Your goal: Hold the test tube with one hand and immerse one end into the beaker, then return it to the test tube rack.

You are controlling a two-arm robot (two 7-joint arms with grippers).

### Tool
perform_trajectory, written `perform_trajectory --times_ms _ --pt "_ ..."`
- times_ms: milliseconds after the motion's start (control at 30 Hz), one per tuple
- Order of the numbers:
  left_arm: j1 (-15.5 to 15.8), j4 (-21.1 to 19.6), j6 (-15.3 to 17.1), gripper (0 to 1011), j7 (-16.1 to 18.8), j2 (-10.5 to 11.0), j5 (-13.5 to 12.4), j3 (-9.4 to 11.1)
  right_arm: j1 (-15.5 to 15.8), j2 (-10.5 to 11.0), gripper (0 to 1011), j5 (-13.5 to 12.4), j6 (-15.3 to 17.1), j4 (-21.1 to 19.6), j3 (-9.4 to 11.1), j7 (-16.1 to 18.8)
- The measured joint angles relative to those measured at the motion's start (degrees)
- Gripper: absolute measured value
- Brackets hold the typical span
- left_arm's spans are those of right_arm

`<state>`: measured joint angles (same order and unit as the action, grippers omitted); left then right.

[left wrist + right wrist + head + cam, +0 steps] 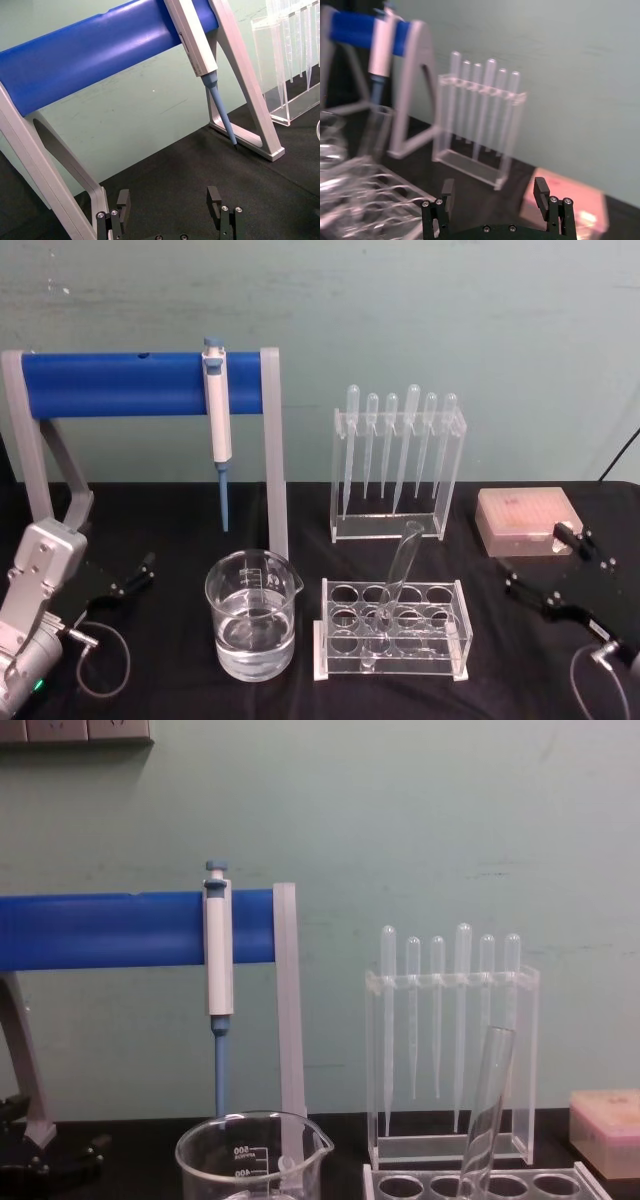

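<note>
The test tube (397, 578) leans tilted in a hole of the clear rack (330, 660), its open rim up; in the chest view the test tube (488, 1105) rises from the rack (580, 1182). The beaker (252, 615), partly filled with clear liquid, stands just left of the rack, and its rim shows in the chest view as the beaker (250, 1152). My left gripper (128, 583) rests open at the table's left, empty, also seen as the left gripper (168, 198). My right gripper (546, 563) sits open at the right, near the pink box, holding nothing; its own camera shows the right gripper (494, 188).
A white-and-blue pipettor (218, 420) hangs on a blue-barred stand (120, 383) behind the beaker. A clear holder of several thin pipettes (398, 465) stands behind the rack. A pink box (525, 519) lies at the back right.
</note>
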<state>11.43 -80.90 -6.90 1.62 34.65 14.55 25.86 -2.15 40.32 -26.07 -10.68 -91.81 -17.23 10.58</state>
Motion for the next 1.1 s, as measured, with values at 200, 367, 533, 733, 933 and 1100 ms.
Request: perform_trajectory --times_ms 200,367,533,733,933,1100 --pt "0.0 0.0 0.0 1000 0.0 0.0 0.0 0.0 2.52 1.3 1002 -7.31 -2.67 -0.35 1.11 10.67" --pt "0.0 0.0 0.0 1000 0.0 0.0 0.0 0.0 1.68 0.39 1002 -9.58 -3.91 1.12 0.02 17.33" --pt "0.0 0.0 0.0 1000 0.0 0.0 0.0 0.0 -0.58 -1.43 1002 -11.23 -2.88 3.0 -1.14 21.37" --pt "0.0 0.0 0.0 1000 0.0 0.0 0.0 0.0 -4.9 -4.62 1002 -13.11 0.78 5.97 -2.83 25.75" --pt "0.0 0.0 0.0 1000 0.0 0.0 0.0 0.0 -7.5 -6.24 1002 -13.18 2.38 7.6 -3.91 28.15" --pt "0.0 0.0 0.0 1000 0.0 0.0 0.0 0.0 -9.48 -7.55 1002 -13.06 3.2 9.09 -4.84 29.16"
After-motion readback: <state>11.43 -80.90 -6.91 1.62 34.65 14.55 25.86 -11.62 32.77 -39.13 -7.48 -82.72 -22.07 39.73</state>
